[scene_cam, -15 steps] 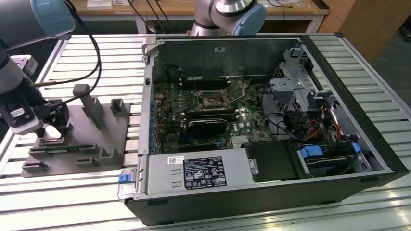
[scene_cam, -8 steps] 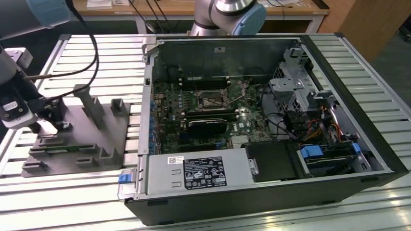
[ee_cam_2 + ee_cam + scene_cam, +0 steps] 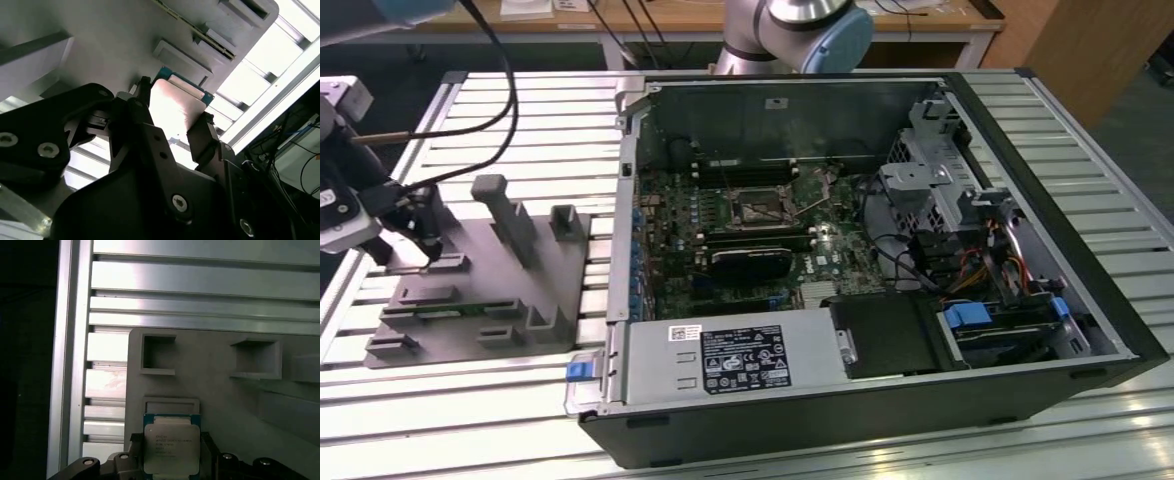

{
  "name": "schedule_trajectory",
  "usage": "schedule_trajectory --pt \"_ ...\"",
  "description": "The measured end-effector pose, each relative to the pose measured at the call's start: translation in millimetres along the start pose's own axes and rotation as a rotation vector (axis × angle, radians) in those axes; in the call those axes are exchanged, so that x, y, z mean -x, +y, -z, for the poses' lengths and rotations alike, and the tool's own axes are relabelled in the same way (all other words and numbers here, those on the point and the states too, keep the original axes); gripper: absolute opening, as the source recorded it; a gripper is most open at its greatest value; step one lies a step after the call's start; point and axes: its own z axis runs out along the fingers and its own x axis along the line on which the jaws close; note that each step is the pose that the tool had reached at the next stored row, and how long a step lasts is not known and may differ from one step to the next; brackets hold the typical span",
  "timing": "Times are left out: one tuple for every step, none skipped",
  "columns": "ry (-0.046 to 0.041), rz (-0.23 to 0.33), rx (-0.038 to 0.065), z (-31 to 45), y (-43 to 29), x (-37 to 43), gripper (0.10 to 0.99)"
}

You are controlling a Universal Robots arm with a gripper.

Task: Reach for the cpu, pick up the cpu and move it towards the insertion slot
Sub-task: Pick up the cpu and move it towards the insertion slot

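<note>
I have the end effector [image 3: 175, 102] clamped on the cpu [image 3: 171, 447], just above the fixture block [image 3: 494, 290]. The carry to the insertion slot [image 3: 759, 211] needs, I think, a level grip.

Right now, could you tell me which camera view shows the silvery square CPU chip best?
The first wrist view: the silvery square CPU chip faces the camera, gripped between the fingers. The second wrist view catches it obliquely and glare-washed; the exterior view shows the gripper at the grey fixture block.

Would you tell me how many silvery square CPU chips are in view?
1: the silvery square cpu, held in the black gripper at the grey plastic fixture block; others may be hidden.
</note>
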Motion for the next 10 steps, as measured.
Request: schedule_trajectory --pt "-0.0004 0.0 0.0 3.3 0.1 0.1 0.541" --pt "-0.001 0.0 0.0 6.7 0.2 0.1 0.541" --pt "-0.0016 0.0 0.0 10.5 0.4 0.2 0.541" --pt "-0.002 0.0 0.0 14.0 0.4 0.2 0.541" --pt "-0.0025 0.0 0.0 17.7 0.6 0.3 0.541" --pt "-0.0032 0.0 0.0 21.4 0.7 0.3 0.541" --pt "-0.0037 0.0 0.0 25.2 0.8 0.4 0.541" --pt "-0.0043 0.0 0.0 29.1 1.0 0.5 0.541" --pt "-0.005 0.0 0.0 33.0 1.1 0.5 0.541" --pt "-0.0054 0.0 0.0 37.3 1.2 0.6 0.541"
